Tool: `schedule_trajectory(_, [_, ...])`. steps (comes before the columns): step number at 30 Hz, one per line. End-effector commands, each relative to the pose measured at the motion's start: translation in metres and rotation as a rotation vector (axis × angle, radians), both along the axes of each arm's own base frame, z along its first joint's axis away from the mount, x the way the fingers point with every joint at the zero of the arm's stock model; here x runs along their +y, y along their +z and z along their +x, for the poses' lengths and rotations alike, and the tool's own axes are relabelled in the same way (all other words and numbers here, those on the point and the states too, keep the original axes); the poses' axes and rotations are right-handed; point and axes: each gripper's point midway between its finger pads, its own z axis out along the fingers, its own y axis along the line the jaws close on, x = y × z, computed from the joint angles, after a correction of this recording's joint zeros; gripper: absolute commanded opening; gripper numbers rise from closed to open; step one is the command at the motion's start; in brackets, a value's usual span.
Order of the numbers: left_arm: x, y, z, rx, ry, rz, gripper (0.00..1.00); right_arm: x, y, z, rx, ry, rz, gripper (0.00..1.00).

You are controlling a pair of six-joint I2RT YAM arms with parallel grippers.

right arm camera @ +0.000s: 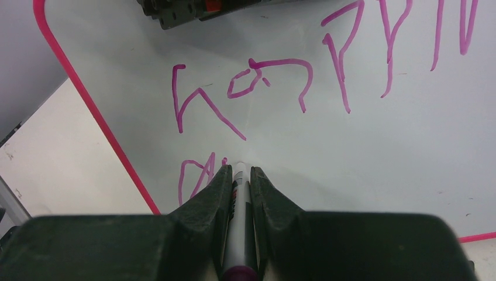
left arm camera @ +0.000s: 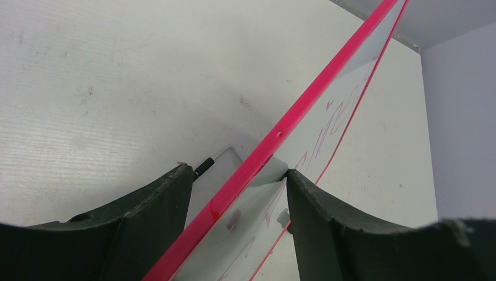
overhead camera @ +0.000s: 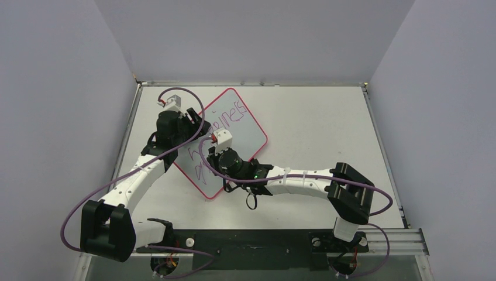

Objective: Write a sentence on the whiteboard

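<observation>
- My right gripper (right arm camera: pixel 238 174) clamps a marker (right arm camera: pixel 238 234), its tip touching the whiteboard (right arm camera: pixel 362 164) at bottom centre, just below the sentence (right arm camera: pixel 257 82).
- My left gripper (left arm camera: pixel 237 175) straddles the board's pink edge; I cannot tell whether it grips.
- White table (overhead camera: pixel 327 123), grey walls (overhead camera: pixel 58 88).

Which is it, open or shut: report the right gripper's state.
Shut on the marker. The right gripper's two fingers clamp the marker's barrel from both sides, its tip at the whiteboard.

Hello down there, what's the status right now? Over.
Left claw straddles whiteboard edge, grip unclear. Right claw shut on marker, tip on board, sentence on its second line. Nothing in the way.
</observation>
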Motion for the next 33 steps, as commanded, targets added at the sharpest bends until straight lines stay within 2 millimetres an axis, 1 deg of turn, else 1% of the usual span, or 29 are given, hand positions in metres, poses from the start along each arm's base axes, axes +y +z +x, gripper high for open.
schedule_trajectory(1, [-0.001,-0.018,-0.002,0.006,-0.013,0.072,0.46,-0.005,0.017,0.014,-0.031,-0.045,0.027,0.0])
schedule_trajectory(6, [-0.001,-0.017,-0.002,0.005,-0.013,0.07,0.46,-0.009,0.026,0.014,-0.041,-0.051,0.036,0.0])
schedule_trajectory(10, [-0.001,-0.018,-0.002,0.006,-0.015,0.069,0.46,-0.018,0.038,0.012,-0.056,-0.062,0.056,0.0])
schedule_trajectory(15, [-0.002,-0.018,-0.002,0.007,-0.016,0.068,0.46,-0.028,0.045,0.011,-0.069,-0.08,0.061,0.0])
schedule_trajectory(21, [-0.002,-0.018,-0.002,0.005,-0.016,0.068,0.46,-0.027,0.035,0.015,-0.058,-0.081,0.049,0.0])
schedule_trajectory(27, [-0.002,-0.018,-0.002,0.006,-0.016,0.067,0.46,-0.019,0.026,0.018,-0.043,-0.068,0.04,0.0])
schedule_trajectory(33, [-0.002,-0.018,-0.002,0.005,-0.017,0.067,0.46,-0.011,0.015,0.017,-0.028,-0.041,0.023,0.0])
